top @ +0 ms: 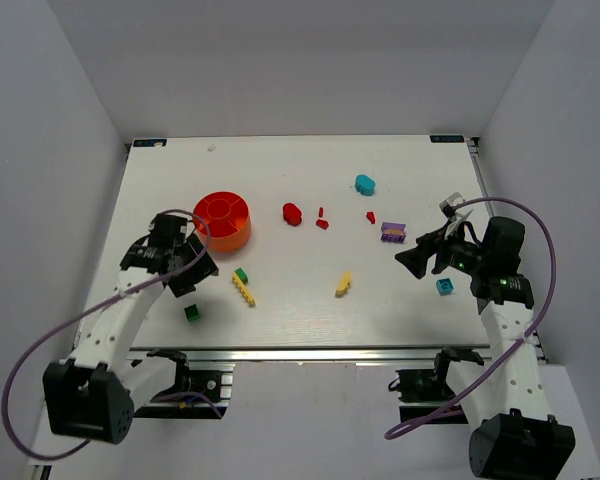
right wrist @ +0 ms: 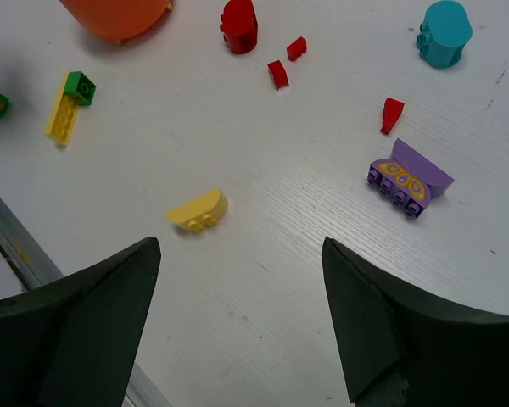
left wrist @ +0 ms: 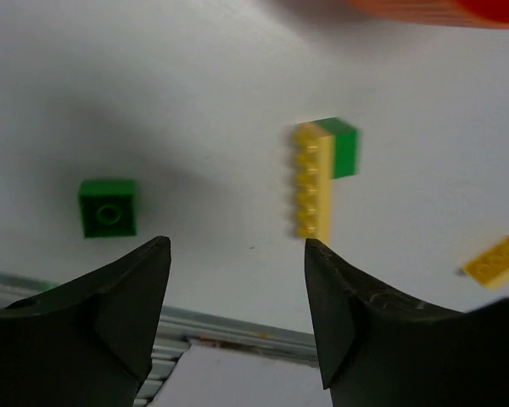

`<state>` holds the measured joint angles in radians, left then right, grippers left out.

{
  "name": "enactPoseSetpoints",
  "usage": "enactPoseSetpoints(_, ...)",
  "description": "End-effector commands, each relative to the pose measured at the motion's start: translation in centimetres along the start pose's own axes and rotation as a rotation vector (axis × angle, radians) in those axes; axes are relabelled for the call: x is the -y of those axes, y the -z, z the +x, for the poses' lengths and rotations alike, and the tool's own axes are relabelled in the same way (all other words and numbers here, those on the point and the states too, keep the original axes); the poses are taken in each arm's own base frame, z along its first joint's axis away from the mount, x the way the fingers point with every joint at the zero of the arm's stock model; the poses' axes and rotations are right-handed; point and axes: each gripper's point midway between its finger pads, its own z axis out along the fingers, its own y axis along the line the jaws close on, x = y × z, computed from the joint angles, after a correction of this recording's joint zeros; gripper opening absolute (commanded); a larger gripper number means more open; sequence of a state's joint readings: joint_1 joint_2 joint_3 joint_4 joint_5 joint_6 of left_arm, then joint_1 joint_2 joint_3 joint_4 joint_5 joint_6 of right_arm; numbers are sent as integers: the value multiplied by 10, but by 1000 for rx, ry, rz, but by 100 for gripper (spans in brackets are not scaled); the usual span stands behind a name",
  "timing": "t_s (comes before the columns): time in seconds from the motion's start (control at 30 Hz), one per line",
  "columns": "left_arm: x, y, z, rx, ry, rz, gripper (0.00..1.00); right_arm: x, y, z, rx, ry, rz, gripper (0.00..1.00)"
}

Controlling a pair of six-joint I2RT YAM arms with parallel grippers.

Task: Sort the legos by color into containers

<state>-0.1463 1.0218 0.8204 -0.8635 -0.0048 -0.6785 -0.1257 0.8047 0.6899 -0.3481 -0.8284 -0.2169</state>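
While the legos [top: 292, 213] lie scattered on the white table [top: 280, 330] beside the orange-red bowl [top: 222, 220], my left claw [left wrist: 235, 246] hangs parted and empty near a green brick [left wrist: 109, 208]; my right claw [right wrist: 242, 246] gapes wide, empty, probably choosing a pick.

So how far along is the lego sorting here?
Nothing looks sorted: no brick shows inside the round orange-red plastic bowl. Nothing is in hand: the left fingers and right fingers stand open and empty. Left on the white table: the round red piece, cyan round piece, purple brick, curved yellow brick, green square brick and others.
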Motion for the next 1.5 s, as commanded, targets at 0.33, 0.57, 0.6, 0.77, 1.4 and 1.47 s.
enactPoseSetpoints(0.33,-72,-19,39,-150,91,-413,77,-11,6,-7,28,28,-15,85)
enactPoseSetpoints(0.57,-77,-31,45,-213,51,-469,79,-6,8,-8,35,36,22,88)
enactPoseSetpoints(0.6,-77,-32,47,-227,48,-472,79,-6,8,-9,38,39,27,88)
enactPoseSetpoints(0.77,-79,-42,52,-259,27,-494,80,-7,10,-11,49,53,36,89)
enactPoseSetpoints(1.4,-74,-72,62,-343,-22,-422,73,-4,10,-8,43,45,47,89)
enactPoseSetpoints(1.47,-70,-73,64,-356,-20,-395,72,-3,10,-8,42,43,50,89)
